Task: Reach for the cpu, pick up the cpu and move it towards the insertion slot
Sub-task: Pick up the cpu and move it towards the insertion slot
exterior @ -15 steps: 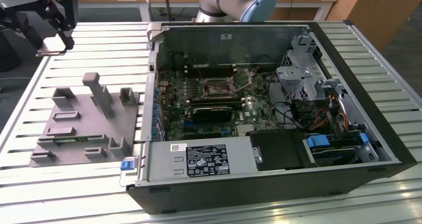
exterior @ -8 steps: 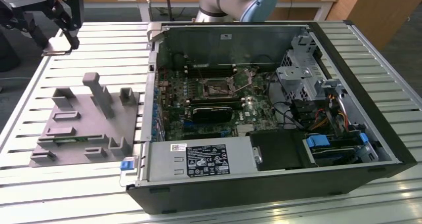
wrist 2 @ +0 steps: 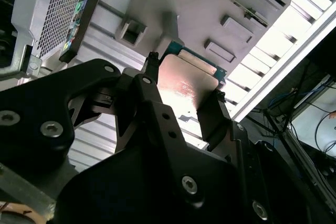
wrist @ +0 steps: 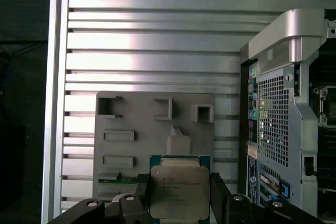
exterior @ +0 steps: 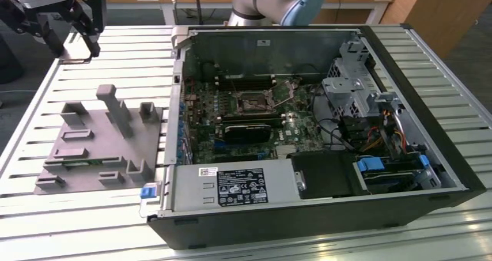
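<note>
The cpu (wrist: 178, 191), a small silvery square with a thin green rim, is clamped between my gripper's (wrist: 179, 196) two black fingers (wrist: 142, 192). In the second wrist view the cpu (wrist 2: 187, 83) shows its shiny top, held by the gripper (wrist 2: 184, 92). In the exterior view the gripper (exterior: 75, 49) hangs high at the far left, above the grey fixture plate (exterior: 92, 137), with the cpu's shiny face showing at its tips. The insertion slot (exterior: 252, 103) is a small square socket in the middle of the motherboard, well off to the exterior view's right of the gripper.
The open computer case (exterior: 430, 157) lies on its side on the slatted metal table (exterior: 84, 220); its perforated rear wall (wrist: 273, 119) stands beside the fixture plate (wrist: 157, 129). The plate carries raised grey blocks and a green memory stick (wrist: 118, 179). A black card (exterior: 248, 131) sits below the socket.
</note>
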You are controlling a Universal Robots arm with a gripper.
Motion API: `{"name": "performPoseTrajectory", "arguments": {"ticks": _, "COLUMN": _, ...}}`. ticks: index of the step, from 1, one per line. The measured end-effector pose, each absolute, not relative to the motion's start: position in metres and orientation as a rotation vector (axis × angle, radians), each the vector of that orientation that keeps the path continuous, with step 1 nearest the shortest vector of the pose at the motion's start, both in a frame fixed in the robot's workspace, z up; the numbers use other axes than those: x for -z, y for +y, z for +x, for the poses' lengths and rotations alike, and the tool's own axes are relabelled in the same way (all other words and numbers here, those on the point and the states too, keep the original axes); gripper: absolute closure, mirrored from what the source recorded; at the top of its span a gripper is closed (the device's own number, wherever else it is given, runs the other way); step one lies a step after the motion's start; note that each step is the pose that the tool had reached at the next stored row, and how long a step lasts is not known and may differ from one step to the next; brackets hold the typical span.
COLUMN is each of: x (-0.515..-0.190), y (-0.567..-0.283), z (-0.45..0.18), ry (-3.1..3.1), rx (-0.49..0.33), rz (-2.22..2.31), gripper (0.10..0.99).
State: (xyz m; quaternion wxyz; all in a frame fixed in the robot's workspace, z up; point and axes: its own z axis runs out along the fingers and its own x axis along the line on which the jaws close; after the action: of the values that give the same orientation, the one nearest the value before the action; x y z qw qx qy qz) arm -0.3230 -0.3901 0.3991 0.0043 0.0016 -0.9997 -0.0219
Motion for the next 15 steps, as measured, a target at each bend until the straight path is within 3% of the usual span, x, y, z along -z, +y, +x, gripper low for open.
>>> {"name": "performPoseTrajectory", "arguments": {"ticks": 15, "x": -0.399, "y": -0.388, "z": -0.292, "ry": -3.132, "rx": 0.069, "rz": 0.005, "gripper": 0.545}}
